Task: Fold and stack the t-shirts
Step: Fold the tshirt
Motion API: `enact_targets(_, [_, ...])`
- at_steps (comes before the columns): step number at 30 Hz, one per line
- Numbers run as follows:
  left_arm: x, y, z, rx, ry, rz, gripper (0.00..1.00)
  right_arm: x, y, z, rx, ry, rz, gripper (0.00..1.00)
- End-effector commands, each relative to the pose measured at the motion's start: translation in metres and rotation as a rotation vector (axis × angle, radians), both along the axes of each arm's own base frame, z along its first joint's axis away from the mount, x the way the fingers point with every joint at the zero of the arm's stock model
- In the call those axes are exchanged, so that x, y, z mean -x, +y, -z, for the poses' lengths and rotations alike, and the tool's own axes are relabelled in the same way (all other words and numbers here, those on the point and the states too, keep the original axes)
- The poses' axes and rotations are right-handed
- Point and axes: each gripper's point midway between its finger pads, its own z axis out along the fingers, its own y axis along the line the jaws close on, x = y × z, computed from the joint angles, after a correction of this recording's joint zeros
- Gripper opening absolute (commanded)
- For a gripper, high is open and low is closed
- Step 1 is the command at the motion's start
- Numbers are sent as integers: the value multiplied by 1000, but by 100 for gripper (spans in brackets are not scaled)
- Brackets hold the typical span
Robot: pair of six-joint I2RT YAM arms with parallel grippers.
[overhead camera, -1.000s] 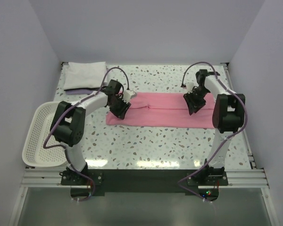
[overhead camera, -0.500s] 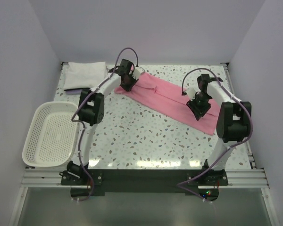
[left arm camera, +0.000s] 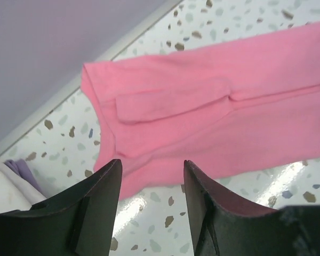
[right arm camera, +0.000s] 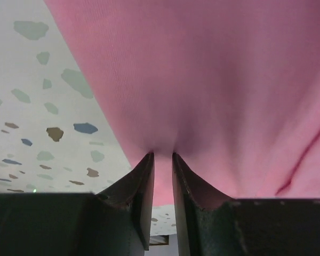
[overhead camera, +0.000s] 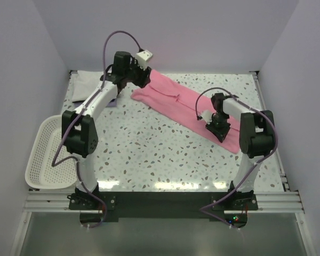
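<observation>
Jaws of left gripper [left arm camera: 151, 168] stand apart, empty, at 11 o'clock end of pink t-shirt [overhead camera: 181, 104]; shirt lies diag., 11 to 4 o'clock; right gripper [right arm camera: 162, 157] rests on its cloth nr 4 o'clock end.

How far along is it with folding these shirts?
Done: the white shirt lies folded in the far-left corner. In hand: the pink shirt is a long strip; right jaws rest on its near end, left jaws open by its far end. Remaining: folding it shorter, stacking it.
</observation>
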Motion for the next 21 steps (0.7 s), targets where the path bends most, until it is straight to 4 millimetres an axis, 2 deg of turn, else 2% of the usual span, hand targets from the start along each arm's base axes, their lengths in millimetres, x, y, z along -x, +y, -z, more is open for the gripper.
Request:
enact_targets(1, [15, -3, -48, 118, -47, 18, 54, 2, -3, 17, 69, 19, -53, 23])
enact_targets(6, [41, 19, -49, 165, 30, 5, 51, 26, 21, 27, 68, 96, -139, 17])
enact_targets(9, [51, 33, -42, 170, 71, -11, 50, 53, 50, 29, -3, 186, -172, 10])
enact_targets(10, [56, 38, -31, 162, 102, -20, 50, 63, 65, 29, -26, 217, -200, 8])
enact_targets(11, [58, 45, -29, 159, 109, -32, 50, 77, 74, 26, -48, 263, -209, 8])
enact_targets(13, [65, 52, -16, 131, 146, -42, 49, 104, 112, 23, -139, 336, -251, 8])
enact_targets(15, [69, 58, -6, 100, 169, -54, 48, 124, 141, 18, -203, 387, -270, 8])
enact_targets(16, [71, 60, 0, 91, 183, -58, 48, 141, 174, 12, -279, 425, -290, 8])
enact_targets(18, [74, 61, 9, 82, 211, -65, 48, 153, 215, 7, -356, 451, -310, 9])
enact_targets(19, [74, 61, 13, 85, 225, -70, 47, 172, 240, 3, -378, 487, -334, 10])
enact_targets(21, [77, 57, 26, 91, 273, -58, 46, 191, 280, -9, -488, 560, -343, 14])
